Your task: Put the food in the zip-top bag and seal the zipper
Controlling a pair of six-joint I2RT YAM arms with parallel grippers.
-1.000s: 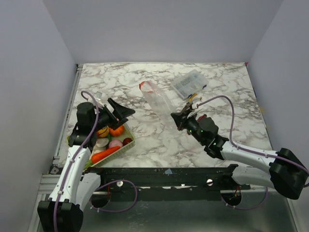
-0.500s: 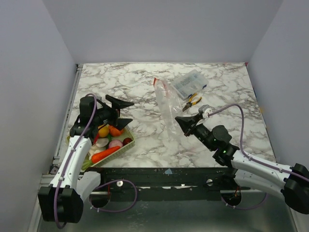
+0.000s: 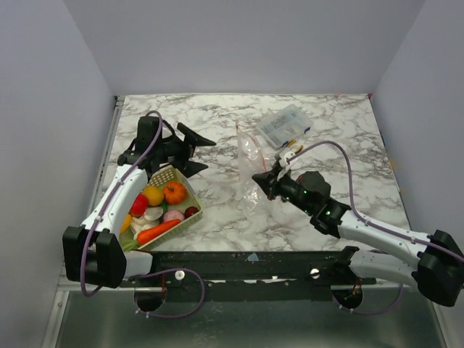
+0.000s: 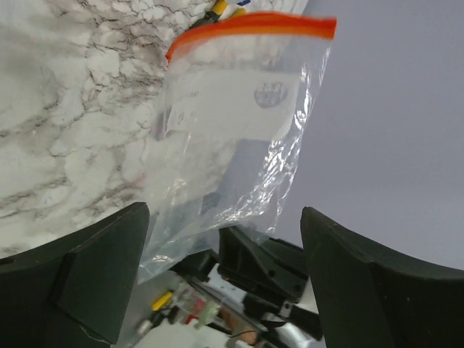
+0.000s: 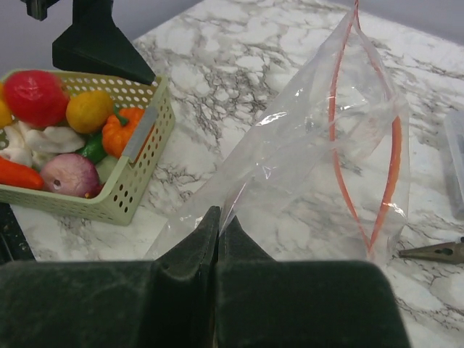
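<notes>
The zip-top bag point(image 3: 249, 156) hangs upright over the table's middle, a bottom corner pinched in my shut right gripper point(image 3: 259, 181). In the right wrist view my right gripper point(image 5: 218, 216) grips the clear zip-top bag point(image 5: 304, 145), and the red-orange zipper point(image 5: 392, 163) forms a parted loop at the far end. My left gripper point(image 3: 196, 154) is open and faces the bag from the left, nothing between its fingers. The left wrist view shows the bag point(image 4: 225, 138) ahead of the left gripper point(image 4: 222, 217), zipper point(image 4: 254, 26) on top. The food point(image 3: 156, 206) lies in the basket: pumpkin point(image 5: 122, 127), carrot point(image 3: 156, 231).
A pale green mesh basket point(image 3: 187, 196) sits at the front left, near the left arm. A clear packet of small parts point(image 3: 284, 125) and yellow-handled pliers point(image 3: 290, 152) lie behind the bag. Grey walls close in the marble table on three sides.
My left gripper left the basket and swung back and right toward the bag. My right gripper shifted slightly left.
</notes>
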